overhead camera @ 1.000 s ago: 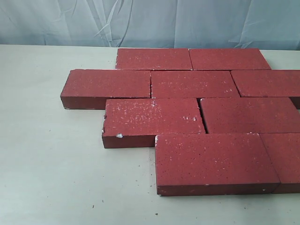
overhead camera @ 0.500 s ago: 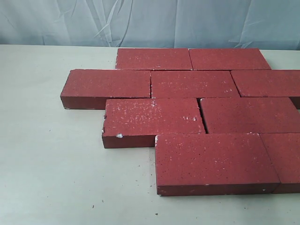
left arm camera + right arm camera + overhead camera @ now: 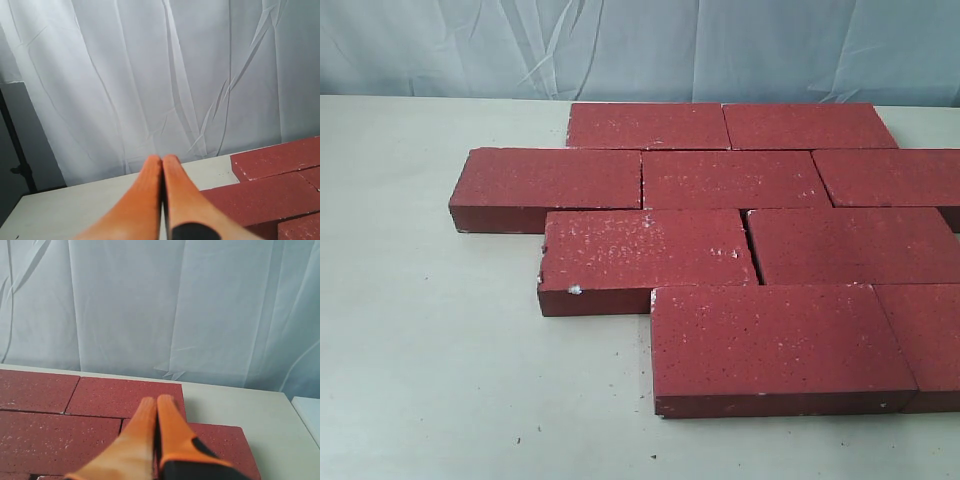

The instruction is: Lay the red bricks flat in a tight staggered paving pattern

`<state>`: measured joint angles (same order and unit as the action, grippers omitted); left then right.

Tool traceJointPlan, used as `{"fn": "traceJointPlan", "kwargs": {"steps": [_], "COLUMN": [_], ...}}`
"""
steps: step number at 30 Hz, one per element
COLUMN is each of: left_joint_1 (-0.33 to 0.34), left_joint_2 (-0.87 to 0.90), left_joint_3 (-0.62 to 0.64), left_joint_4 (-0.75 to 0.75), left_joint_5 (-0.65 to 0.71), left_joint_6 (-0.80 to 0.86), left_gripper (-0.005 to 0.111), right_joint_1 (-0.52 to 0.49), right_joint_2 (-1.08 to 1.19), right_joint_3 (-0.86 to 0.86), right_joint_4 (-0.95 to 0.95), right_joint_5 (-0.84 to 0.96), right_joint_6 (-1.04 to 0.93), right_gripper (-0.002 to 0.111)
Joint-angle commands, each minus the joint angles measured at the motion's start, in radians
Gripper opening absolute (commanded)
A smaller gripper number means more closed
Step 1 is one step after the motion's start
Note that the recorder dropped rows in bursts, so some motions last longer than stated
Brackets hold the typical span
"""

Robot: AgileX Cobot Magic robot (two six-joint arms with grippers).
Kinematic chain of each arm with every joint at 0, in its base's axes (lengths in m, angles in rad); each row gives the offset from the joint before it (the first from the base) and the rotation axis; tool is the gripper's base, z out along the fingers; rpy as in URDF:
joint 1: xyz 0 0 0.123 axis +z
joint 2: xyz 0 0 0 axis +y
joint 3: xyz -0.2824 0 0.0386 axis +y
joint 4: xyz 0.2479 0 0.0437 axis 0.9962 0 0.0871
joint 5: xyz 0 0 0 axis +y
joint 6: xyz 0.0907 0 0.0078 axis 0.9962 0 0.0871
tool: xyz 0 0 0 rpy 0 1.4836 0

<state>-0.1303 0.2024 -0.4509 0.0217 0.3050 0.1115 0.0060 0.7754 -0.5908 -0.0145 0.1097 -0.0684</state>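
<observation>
Several red bricks (image 3: 730,180) lie flat in four staggered rows on the pale table (image 3: 420,350). The nearest full brick (image 3: 775,335) sits at the front right. A thin gap shows between the two bricks of the third row. Neither gripper appears in the exterior view. My left gripper (image 3: 162,161) is shut and empty, with its orange fingers held above the table beside the bricks (image 3: 270,190). Over the far rows of bricks (image 3: 125,397), my right gripper (image 3: 156,401) is shut too, holding nothing.
A pale blue-white curtain (image 3: 640,45) hangs behind the table. The table's far edge runs just behind the back row (image 3: 730,125). Bare tabletop (image 3: 260,415) lies left and front of the bricks. Small dark specks dot the front.
</observation>
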Motion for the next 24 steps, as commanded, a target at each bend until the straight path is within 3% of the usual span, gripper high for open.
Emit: {"fn": "traceJointPlan", "kwargs": {"steps": [1, 13, 17, 24], "left_joint_1": [-0.002, 0.025, 0.08, 0.08], "left_joint_2": [-0.063, -0.202, -0.202, -0.202], "left_joint_3": [0.079, 0.343, 0.399, 0.451], "left_joint_4": [0.017, 0.02, 0.016, 0.016], "left_joint_5": [-0.021, -0.038, -0.044, -0.054], "left_joint_6": [0.002, -0.089, -0.13, -0.128], "left_gripper": [0.0, 0.0, 0.0, 0.0], "right_joint_1": [-0.006, -0.006, -0.006, -0.006], "right_joint_2": [-0.006, -0.006, -0.006, -0.006], "right_joint_3": [0.001, 0.001, 0.001, 0.001], "right_joint_4": [0.003, 0.003, 0.003, 0.003], "right_joint_5": [-0.016, -0.012, -0.014, -0.014], "right_joint_6": [0.002, 0.002, 0.002, 0.002], "right_gripper": [-0.001, -0.001, -0.001, -0.001]}}
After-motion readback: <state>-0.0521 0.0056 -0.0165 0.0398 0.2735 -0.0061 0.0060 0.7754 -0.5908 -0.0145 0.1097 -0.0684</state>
